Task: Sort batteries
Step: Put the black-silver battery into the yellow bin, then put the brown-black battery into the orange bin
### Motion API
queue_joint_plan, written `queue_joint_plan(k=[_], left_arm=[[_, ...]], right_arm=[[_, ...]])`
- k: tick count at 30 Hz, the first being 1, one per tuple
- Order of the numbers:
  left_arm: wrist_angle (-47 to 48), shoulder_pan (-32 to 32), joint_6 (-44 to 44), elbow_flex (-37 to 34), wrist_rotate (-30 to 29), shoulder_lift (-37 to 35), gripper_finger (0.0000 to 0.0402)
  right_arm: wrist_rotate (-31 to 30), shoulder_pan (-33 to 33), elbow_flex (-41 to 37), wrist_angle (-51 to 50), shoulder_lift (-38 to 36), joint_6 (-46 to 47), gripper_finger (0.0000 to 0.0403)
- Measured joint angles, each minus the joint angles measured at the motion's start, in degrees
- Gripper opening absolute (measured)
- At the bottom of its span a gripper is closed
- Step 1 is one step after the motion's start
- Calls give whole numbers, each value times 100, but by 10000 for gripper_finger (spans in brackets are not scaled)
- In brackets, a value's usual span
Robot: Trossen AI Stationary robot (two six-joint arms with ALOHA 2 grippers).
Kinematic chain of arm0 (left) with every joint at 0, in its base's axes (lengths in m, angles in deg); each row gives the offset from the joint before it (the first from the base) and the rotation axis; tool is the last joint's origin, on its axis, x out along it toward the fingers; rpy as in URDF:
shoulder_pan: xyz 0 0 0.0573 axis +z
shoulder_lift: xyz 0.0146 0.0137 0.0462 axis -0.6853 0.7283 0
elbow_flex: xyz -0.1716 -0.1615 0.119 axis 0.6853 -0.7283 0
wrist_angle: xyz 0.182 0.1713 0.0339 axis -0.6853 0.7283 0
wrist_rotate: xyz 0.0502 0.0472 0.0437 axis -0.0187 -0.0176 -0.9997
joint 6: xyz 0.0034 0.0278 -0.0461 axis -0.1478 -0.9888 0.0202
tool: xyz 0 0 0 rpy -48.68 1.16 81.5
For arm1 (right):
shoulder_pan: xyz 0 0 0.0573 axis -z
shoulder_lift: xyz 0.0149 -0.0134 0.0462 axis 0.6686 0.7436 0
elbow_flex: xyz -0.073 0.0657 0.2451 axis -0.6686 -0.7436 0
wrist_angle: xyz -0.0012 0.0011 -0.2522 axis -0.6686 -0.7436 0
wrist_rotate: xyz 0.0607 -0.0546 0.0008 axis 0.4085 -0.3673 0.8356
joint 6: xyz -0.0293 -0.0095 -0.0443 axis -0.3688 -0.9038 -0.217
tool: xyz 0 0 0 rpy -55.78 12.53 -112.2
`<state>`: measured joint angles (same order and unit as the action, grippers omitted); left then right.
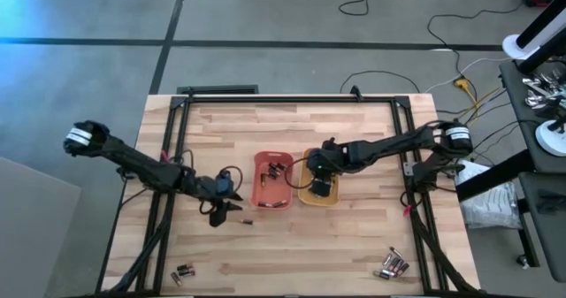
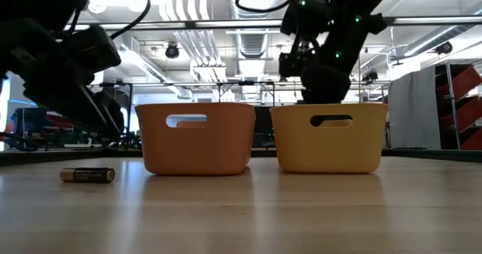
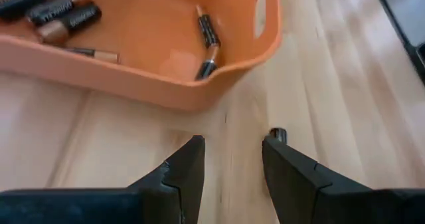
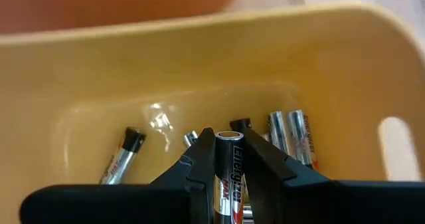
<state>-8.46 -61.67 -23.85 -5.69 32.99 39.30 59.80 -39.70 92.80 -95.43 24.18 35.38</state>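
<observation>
An orange tray (image 1: 272,179) and a yellow tray (image 1: 320,192) stand side by side at the table's middle. Dark batteries with coppery bands (image 3: 58,14) lie in the orange tray, silvery batteries (image 4: 289,136) in the yellow one. My right gripper (image 4: 226,141) reaches down into the yellow tray, shut on a silvery battery (image 4: 226,174). My left gripper (image 3: 232,147) stands open low over the table, just left of the orange tray. A loose dark battery (image 1: 246,221) lies on the wood beside it; its end (image 3: 277,135) shows by one finger, outside the gap. My right gripper pinches the silvery battery's two long sides (image 4: 224,159) between its two fingers. The battery lies along the fingers, its flat end (image 4: 226,136) level with their tips. The fingers point down into the yellow tray from above. Whether the battery touches those lying below, I cannot tell.
More loose batteries lie near the table's front edge, a few at the left (image 1: 183,270) and a cluster at the right (image 1: 393,264). A black frame (image 1: 292,99) runs along the table's far and side edges. Bare wood lies between the trays and the front edge.
</observation>
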Motion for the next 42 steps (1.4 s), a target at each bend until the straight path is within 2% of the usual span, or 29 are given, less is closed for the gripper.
queue_joint_plan(k=[9,16,20,24,33,37,42], left_arm=[[-1197,-797,-102,-9,-493,921,131],[-1448,-1016,-67,26,-940,1578,131],[-1789,-1056,-104,30,-967,1940,131],[-2281,-1119,-134,31,-889,2357,131],[-2644,-1167,10,193,-1041,2954,130],[-2673,-1165,15,291,-896,3086,103],[-2613,-1165,289,280,-836,3244,27]], right_arm=[[-40,4,2,-26,266,145,63],[-207,-68,92,-202,130,509,129],[-205,-356,305,-400,-249,833,170],[-217,-821,394,-408,-608,978,194],[-820,-1701,396,-375,-1015,1404,186],[-817,-1935,396,-368,-1015,1573,176],[-943,-2256,886,-760,-1017,1387,161]])
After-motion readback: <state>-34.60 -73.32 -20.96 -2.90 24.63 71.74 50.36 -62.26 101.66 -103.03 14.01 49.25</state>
